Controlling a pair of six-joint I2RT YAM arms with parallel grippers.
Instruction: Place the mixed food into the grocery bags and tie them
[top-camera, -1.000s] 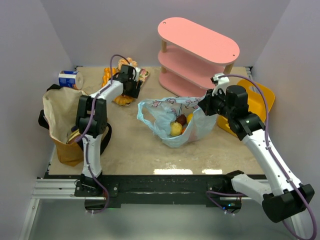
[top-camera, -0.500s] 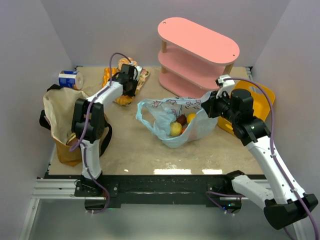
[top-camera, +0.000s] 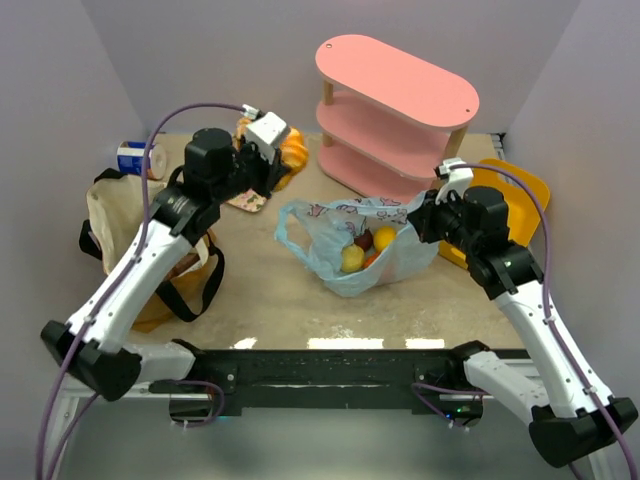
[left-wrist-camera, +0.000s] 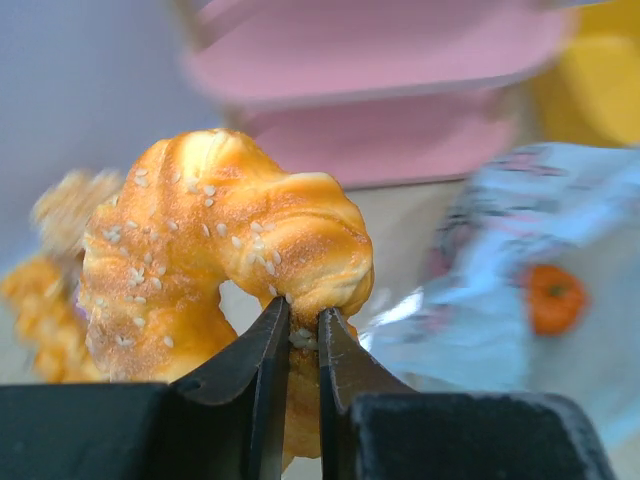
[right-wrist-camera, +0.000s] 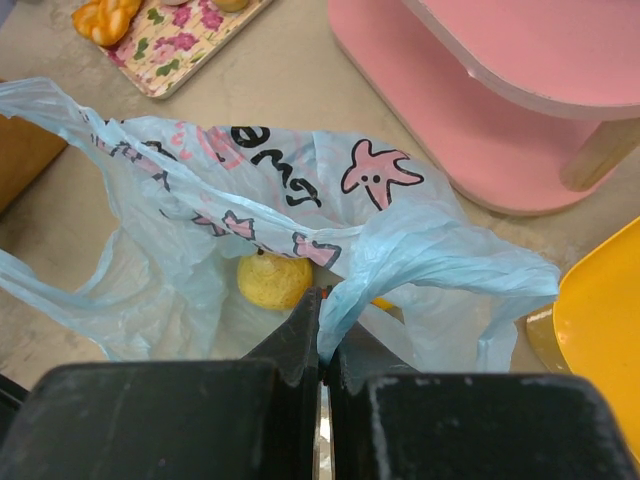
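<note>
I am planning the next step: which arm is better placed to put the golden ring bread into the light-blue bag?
Left. The left tool is shut on the golden ring bread, in the air near the light-blue bag. The right tool is shut on the bag's rim, so it is busy.

- In the left wrist view, the lower edge of the golden ring doughnut (left-wrist-camera: 225, 250) is hidden behind the left gripper (left-wrist-camera: 304, 318) fingers
- Behind it, the pink shelf (left-wrist-camera: 400, 90), the light-blue bag (left-wrist-camera: 540, 240) and an orange lump (left-wrist-camera: 553, 297) inside it are blurred; a golden shape (left-wrist-camera: 45, 270) at the left is too soft to name
- In the right wrist view, bag folds half cover the yellow fruit (right-wrist-camera: 272, 280); the picture's edges cut off the floral tray (right-wrist-camera: 185, 40), braided bread (right-wrist-camera: 105, 18) and yellow basket (right-wrist-camera: 600, 330)
- From above, the left arm (top-camera: 150, 255) covers part of the tan tote (top-camera: 115, 215); the blue-and-white can (top-camera: 130, 158) shows only partly behind the tote
</note>
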